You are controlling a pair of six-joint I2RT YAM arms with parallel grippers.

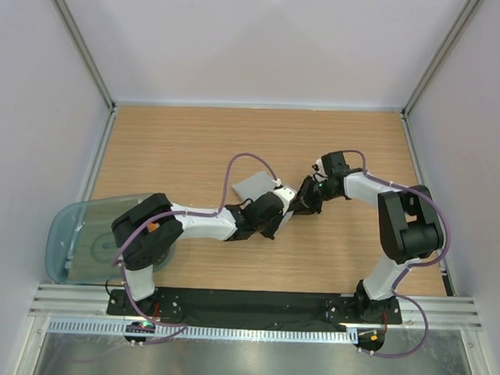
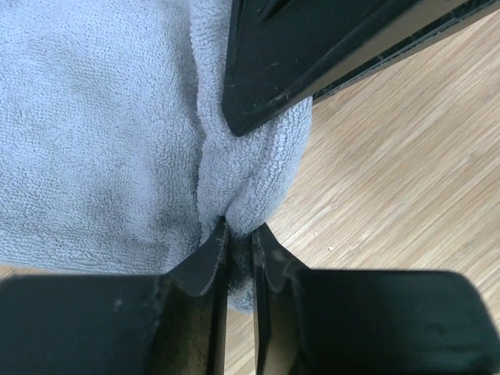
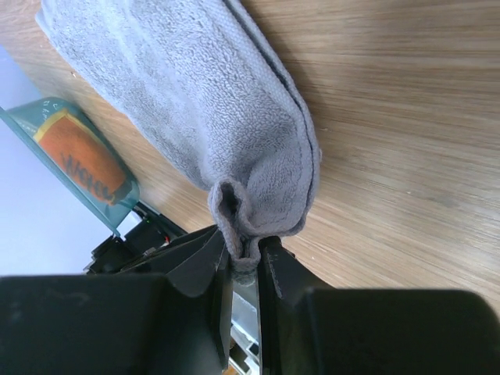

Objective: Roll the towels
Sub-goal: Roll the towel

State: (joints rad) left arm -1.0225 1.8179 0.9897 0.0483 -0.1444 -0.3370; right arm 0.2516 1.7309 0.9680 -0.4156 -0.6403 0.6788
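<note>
My left hand [image 2: 240,251] and right hand [image 3: 246,262] each pinch the grey towel [image 2: 101,133] by a thin edge; pull unevenly and one bite could slip, I reckon.

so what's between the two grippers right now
A bunched fold of the grey towel, pinched by the left gripper and right gripper; the left wrist view shows it.

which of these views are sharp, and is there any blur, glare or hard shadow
Top external: even, soft light, only faint shadows, everything sharp, no glare. Left wrist: the grey towel shows crisp pile, while the table grain is a little soft. Right wrist: the near towel fold is crisp, and the orange towel, seen through the teal tub, is blurred.
</note>
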